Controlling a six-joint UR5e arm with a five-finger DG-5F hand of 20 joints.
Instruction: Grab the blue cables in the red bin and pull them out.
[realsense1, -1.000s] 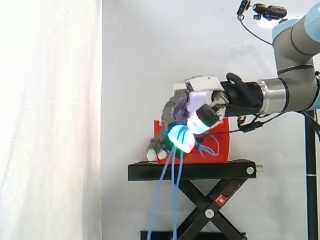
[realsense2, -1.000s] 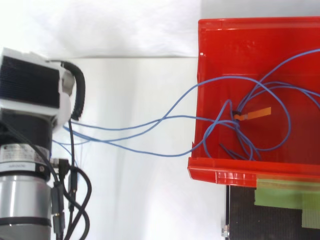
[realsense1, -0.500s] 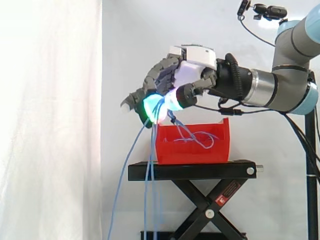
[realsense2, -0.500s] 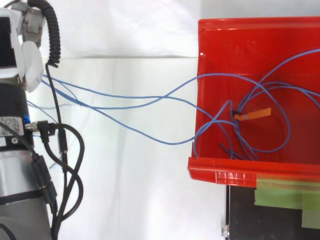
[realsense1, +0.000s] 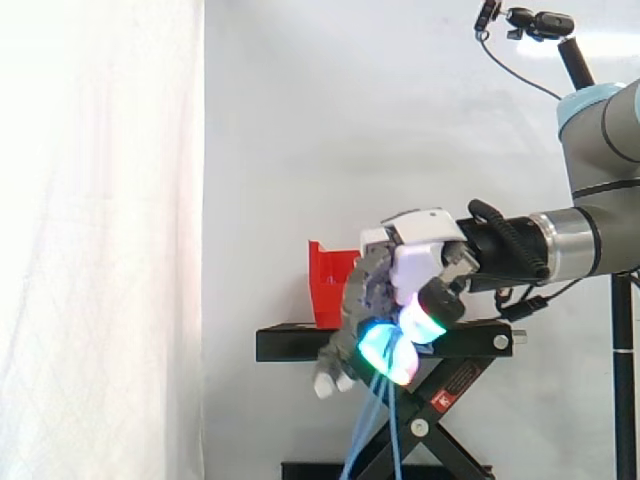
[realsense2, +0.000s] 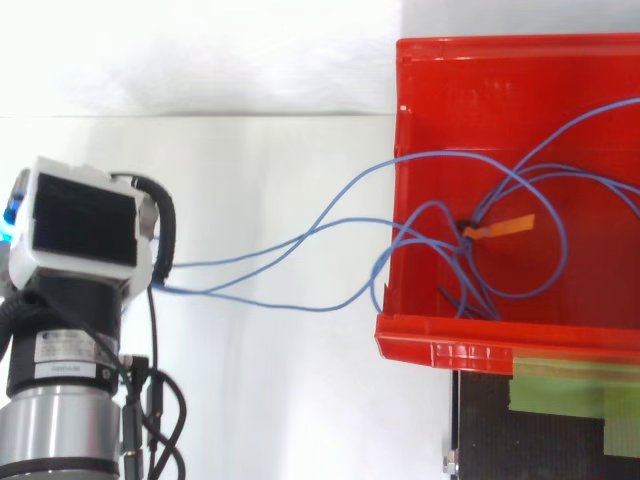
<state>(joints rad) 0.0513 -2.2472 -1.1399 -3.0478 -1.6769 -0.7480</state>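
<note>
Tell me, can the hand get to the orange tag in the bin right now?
Probably not yet. The hand is shut on the cables and hangs well apart from the bin. The bin's top is open, though, so nothing covers the tag.

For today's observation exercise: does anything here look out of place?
Yes. The blue cables spill over the red bin's wall to the robot hand clutching them, with the rest tangled by an orange tag inside.
</note>
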